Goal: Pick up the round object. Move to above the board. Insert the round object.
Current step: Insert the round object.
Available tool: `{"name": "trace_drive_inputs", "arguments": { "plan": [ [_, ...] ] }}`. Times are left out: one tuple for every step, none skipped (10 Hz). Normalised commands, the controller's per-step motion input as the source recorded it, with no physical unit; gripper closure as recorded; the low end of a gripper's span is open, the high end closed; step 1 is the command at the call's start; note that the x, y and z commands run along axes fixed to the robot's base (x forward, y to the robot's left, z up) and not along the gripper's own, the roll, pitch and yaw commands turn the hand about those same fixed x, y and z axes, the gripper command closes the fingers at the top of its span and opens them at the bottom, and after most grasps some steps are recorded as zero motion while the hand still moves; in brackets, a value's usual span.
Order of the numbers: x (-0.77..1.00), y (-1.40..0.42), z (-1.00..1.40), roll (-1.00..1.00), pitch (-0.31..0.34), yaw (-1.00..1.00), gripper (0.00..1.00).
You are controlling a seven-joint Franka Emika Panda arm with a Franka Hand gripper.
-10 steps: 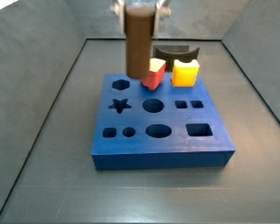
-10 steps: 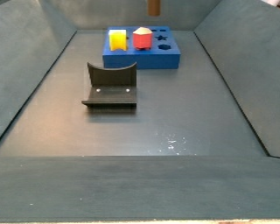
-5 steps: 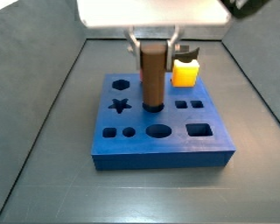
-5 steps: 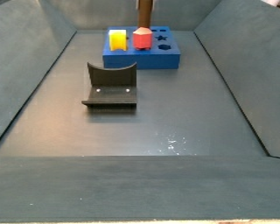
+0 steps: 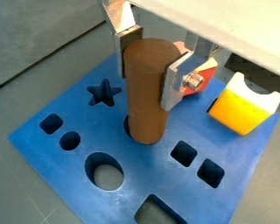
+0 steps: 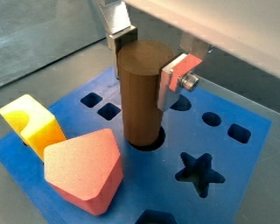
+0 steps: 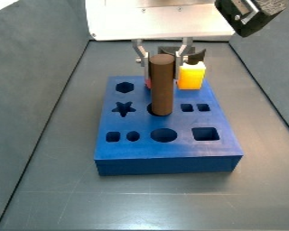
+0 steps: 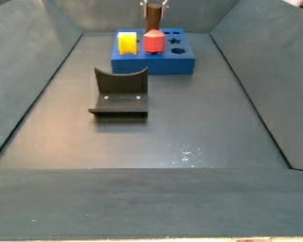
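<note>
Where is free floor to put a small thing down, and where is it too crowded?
Bare floor lies in front of the fixture and beside the board. It is crowded at the board's far end: the hand flanks the round object beside the yellow block and red-pink block.
</note>
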Motion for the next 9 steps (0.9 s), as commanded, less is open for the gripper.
{"name": "trace_drive_inputs", "arguments": {
  "plan": [
    [-0.34, 0.00, -0.35, 0.21, -0.260, 0.00, 1.00],
    [-0.23, 0.00, -0.40, 0.23, -0.074, -0.04, 1.00],
    [-0.12, 0.00, -0.47, 0.19, 0.054, -0.21, 1.00],
    [0.00, -0.05, -0.63, 0.18, 0.223, -0.27, 1.00],
    [0.01, -0.15, -0.80, 0.24, 0.251, -0.23, 1.00],
    [0.06, -0.17, -0.77, 0.11, 0.251, -0.16, 1.00],
    [0.06, -0.07, -0.54, -0.04, 0.174, -0.08, 1.00],
    [0.05, -0.02, -0.41, -0.09, 0.131, -0.03, 1.00],
    [0.06, 0.00, 0.00, 0.00, 0.123, 0.00, 1.00]
  ]
}}
